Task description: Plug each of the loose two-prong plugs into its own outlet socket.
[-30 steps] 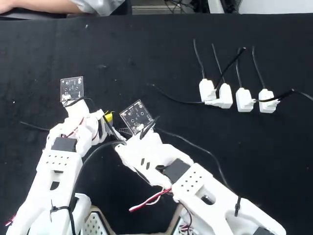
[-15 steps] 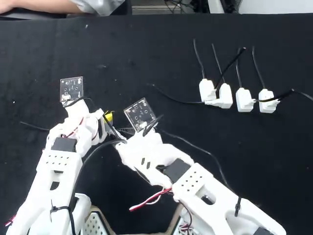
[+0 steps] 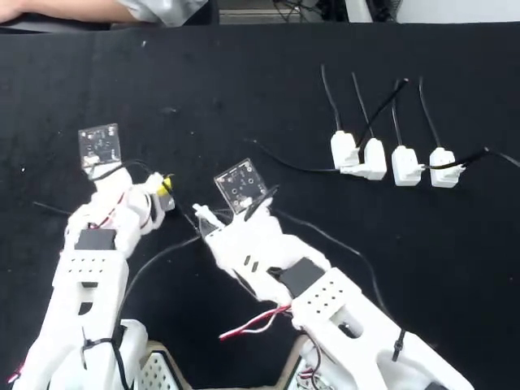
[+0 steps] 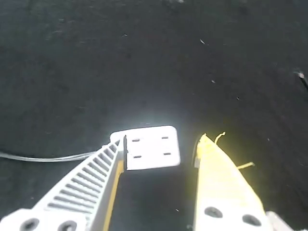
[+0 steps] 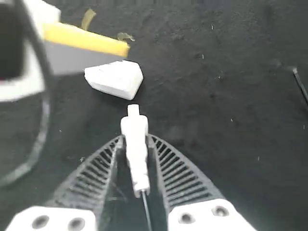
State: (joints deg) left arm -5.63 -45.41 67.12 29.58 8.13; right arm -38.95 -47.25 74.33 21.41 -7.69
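My left gripper (image 4: 159, 139) has a ribbed white finger and a yellow finger on either side of a small white outlet socket (image 4: 150, 147) with slots on its face, open and not holding it. From above this gripper (image 3: 162, 192) sits at the table's left. My right gripper (image 5: 134, 140) is shut on a white two-prong plug (image 5: 134, 132) with a thin black cord running back between its fingers. The plug's tip points at the socket (image 5: 115, 79), a short gap away, under the yellow finger (image 5: 84, 38). From above the right gripper (image 3: 203, 218) lies just right of the left one.
Several white plug and socket pieces (image 3: 374, 158) with black cords stand in a row at the back right. A loose black cord (image 3: 280, 162) trails from them toward the middle. The black table (image 3: 244, 81) spreads open at the back and left.
The left arm has swung left and slightly back, drawing its gripper away from the right one. The right gripper has shifted a little toward the back right with the plug.
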